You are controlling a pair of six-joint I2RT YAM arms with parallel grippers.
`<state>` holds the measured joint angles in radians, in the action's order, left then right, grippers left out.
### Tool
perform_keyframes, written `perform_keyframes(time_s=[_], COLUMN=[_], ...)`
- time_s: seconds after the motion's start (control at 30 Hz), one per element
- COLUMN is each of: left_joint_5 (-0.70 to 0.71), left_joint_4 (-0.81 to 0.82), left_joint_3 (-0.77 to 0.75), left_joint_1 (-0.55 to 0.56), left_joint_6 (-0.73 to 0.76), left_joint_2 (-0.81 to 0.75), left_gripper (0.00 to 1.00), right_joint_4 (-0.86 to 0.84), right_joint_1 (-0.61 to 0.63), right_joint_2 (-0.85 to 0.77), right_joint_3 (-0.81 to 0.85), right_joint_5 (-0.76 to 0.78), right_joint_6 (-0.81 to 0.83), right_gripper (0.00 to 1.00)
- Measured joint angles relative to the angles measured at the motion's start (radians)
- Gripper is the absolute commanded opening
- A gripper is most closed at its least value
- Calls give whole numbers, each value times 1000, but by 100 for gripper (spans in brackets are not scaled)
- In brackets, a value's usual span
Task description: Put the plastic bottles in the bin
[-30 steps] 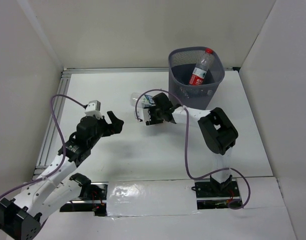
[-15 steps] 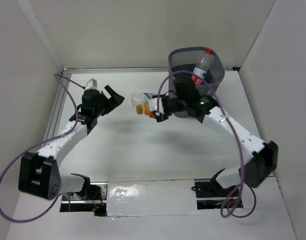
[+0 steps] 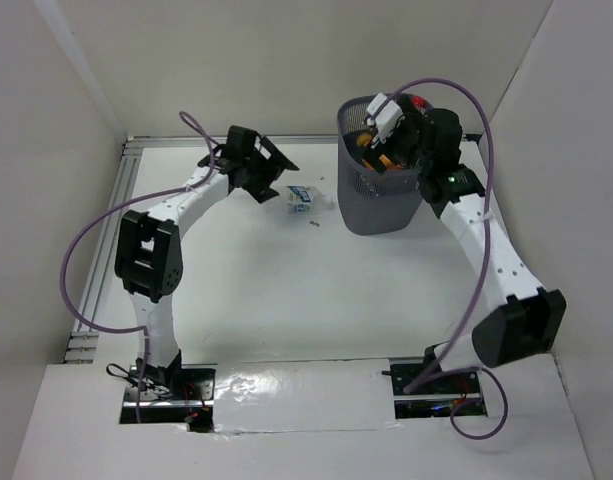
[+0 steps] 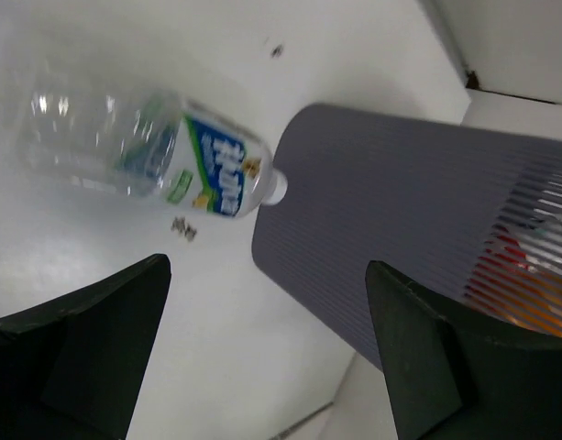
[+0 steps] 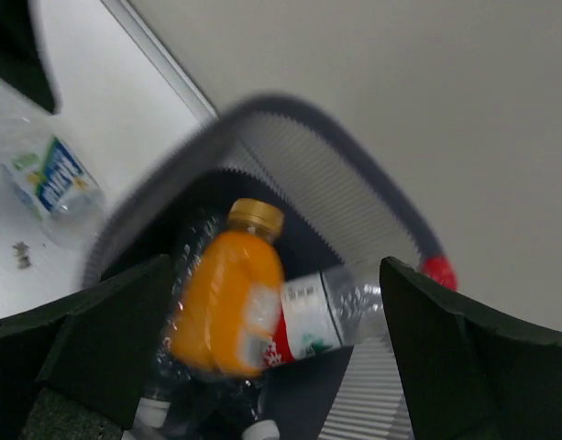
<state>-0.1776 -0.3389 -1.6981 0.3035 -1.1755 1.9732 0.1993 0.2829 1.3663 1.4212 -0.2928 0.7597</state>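
Note:
The bin (image 3: 384,195) stands at the far right of the table. My right gripper (image 3: 388,132) hangs open over its mouth. The orange bottle (image 5: 227,302) is loose between the spread fingers (image 5: 464,357), dropping inside the bin (image 5: 262,105). Under it lie a red-labelled bottle (image 5: 340,312) and clear bottles with white caps (image 5: 152,412). A blue-labelled bottle (image 3: 301,198) lies on the table left of the bin. My left gripper (image 3: 274,176) is open just left of it. In the left wrist view that bottle (image 4: 152,156) lies beyond the fingers (image 4: 106,330), apart from them.
White walls close in the table on the left, back and right. A metal rail (image 3: 131,160) runs along the far left edge. A small dark speck (image 4: 182,226) lies near the bottle. The bin's wall (image 4: 400,229) is close to my left gripper's right finger.
My right gripper carried the orange bottle from mid-table up over the bin and opened, letting it go. My left arm swung out to the far side, toward the blue-labelled bottle.

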Motion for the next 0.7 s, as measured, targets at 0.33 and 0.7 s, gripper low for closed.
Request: perform_keyframes(time_s=[0.33,0.7], left_joint_5=[95,253], left_joint_4=[-119,-286], left_joint_3=[-1,-252], left_joint_1=[113,129], left_joint_6=[-343,-521], left_joint_2=[27,284], left_gripper=[100,100], right_joint_4=[-23,-77], right_joint_1=[-238,-317], right_joint_2=[99,-81], right_joint_3=[24,-74], right_joint_5=[-11,-122], right_joint_6=[-235,-322], right_gripper=[100,100])
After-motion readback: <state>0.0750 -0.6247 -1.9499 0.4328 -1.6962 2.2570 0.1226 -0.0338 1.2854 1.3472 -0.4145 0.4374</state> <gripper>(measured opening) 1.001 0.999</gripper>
